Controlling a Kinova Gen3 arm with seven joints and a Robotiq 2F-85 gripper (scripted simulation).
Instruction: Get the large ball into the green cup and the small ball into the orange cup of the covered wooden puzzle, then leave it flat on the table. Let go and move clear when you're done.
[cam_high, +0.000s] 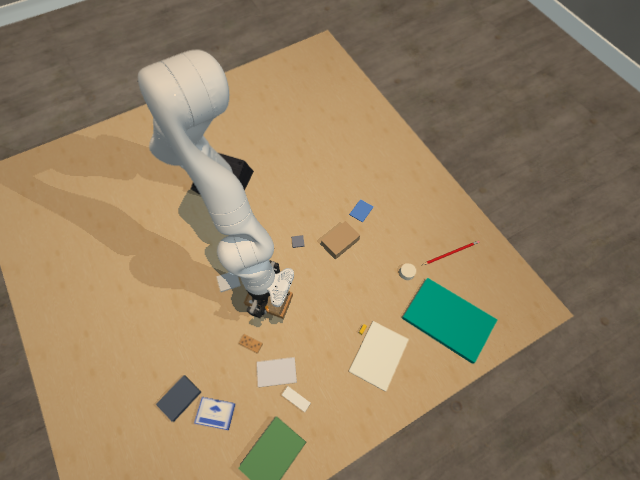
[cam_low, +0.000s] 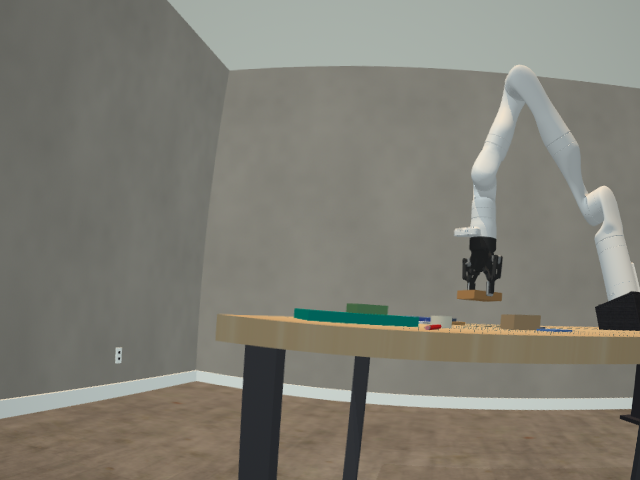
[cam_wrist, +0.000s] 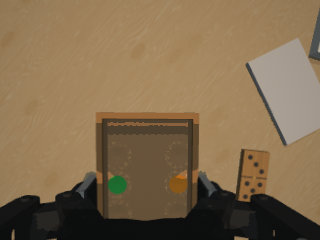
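Presently pinching the wooden puzzle (cam_high: 286, 304) (cam_low: 479, 295) (cam_wrist: 147, 150) by two opposite sides between the jaws (cam_high: 265, 287) (cam_low: 480, 288), standing fairly wide on account of its breadth. Holding it above the desk (cam_high: 320, 103) (cam_low: 413, 345) (cam_wrist: 50, 100), looking close to level from outside. Showing the green cup (cam_wrist: 117, 185) and the orange cup (cam_wrist: 178, 185) near opposite side walls in the wrist view, but revealing neither ball; possibly hiding both beneath the dark gripper body across the lower edge, so leaving unsettled whether either is sitting in its cup. Counting the lift as done, then, and probably still needing gentle tilting, or at least a check on the balls, before lowering and releasing. Leaving the final flat placing undone for now. Spreading around below, on pale wood grain: a dotted domino (cam_high: 250, 343) (cam_wrist: 254, 175) near the puzzle, a brown block (cam_high: 339, 238) (cam_low: 519, 321), a red pencil (cam_high: 449, 253) (cam_low: 433, 327), a teal slab (cam_high: 449, 320) (cam_low: 356, 316) and a green block (cam_high: 273, 449) (cam_low: 367, 308). Standing over dark wooden flooring (cam_high: 516, 155) (cam_low: 439, 434), before plain grey walls (cam_low: 361, 180) carrying pale skirting and one outlet (cam_low: 118, 354).
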